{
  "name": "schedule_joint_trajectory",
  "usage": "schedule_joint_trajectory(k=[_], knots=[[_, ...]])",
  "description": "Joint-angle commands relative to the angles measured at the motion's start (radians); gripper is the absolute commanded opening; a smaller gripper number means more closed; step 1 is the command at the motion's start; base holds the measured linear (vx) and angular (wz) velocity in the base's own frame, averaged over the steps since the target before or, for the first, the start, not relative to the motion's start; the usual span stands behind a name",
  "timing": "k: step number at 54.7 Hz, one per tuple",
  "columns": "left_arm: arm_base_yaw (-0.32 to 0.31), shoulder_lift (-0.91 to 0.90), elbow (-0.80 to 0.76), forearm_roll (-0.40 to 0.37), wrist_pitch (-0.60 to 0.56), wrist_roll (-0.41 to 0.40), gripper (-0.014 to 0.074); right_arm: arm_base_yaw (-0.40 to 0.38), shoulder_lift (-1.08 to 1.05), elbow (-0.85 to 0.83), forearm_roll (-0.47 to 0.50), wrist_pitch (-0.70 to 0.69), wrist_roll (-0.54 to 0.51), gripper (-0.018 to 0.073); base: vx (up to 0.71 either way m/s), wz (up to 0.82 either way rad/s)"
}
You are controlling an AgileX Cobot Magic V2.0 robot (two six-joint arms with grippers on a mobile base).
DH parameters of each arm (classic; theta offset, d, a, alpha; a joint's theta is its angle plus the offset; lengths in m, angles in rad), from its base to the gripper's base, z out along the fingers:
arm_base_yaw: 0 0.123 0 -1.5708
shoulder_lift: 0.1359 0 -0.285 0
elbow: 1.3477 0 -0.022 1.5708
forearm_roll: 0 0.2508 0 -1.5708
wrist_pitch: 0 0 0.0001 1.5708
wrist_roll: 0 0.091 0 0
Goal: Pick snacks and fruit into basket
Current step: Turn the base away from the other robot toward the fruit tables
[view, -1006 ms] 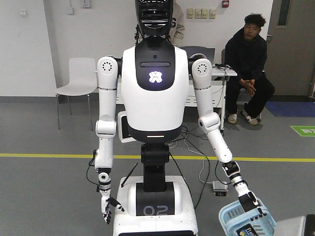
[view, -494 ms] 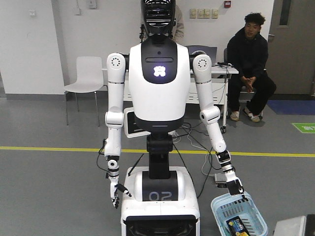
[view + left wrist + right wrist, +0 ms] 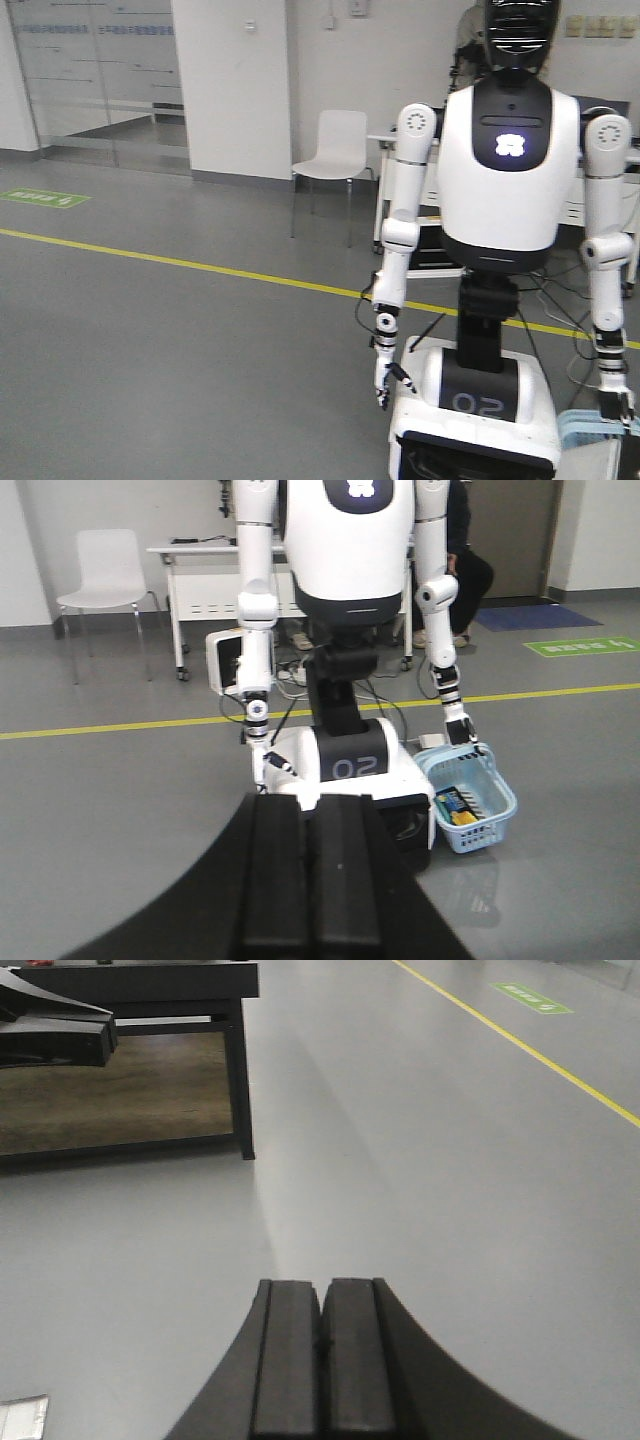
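The light-blue basket (image 3: 487,818) hangs above the grey floor beside a white humanoid robot (image 3: 345,580), whose hand (image 3: 462,732) hangs at its handle. A dark-blue and yellow pack (image 3: 458,806) lies inside. In the front view only a corner of the basket (image 3: 590,432) shows at the bottom right. My left gripper (image 3: 310,800) is shut with nothing between its fingers, well short of the basket. My right gripper (image 3: 322,1285) is shut and empty over bare floor. The snacks and the fruit are out of view.
The humanoid's wheeled base (image 3: 478,420) marked 02 stands close ahead. A dark table with a wooden lower shelf (image 3: 130,1070) is at the right wrist view's upper left. A yellow floor line (image 3: 200,265), a white chair (image 3: 335,150) and a white desk (image 3: 200,565) lie behind.
The front view has swung left: the humanoid robot and basket have slid to the frame's right edge, and the seated person has left the frame.
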Motion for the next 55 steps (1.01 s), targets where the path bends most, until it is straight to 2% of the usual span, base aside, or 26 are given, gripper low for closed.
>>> schedule_joint_trajectory(k=[1,55], knots=[[0.002,0.006,-0.029,0.041,0.023,-0.007,0.0003,-0.003,-0.009,-0.032,0.018,-0.017,-0.005,-0.0008,-0.03,0.60],[0.002,0.006,-0.029,0.041,0.023,-0.007,0.0003,-0.003,-0.009,-0.032,0.018,-0.017,-0.005,-0.0008,0.08,0.55]])
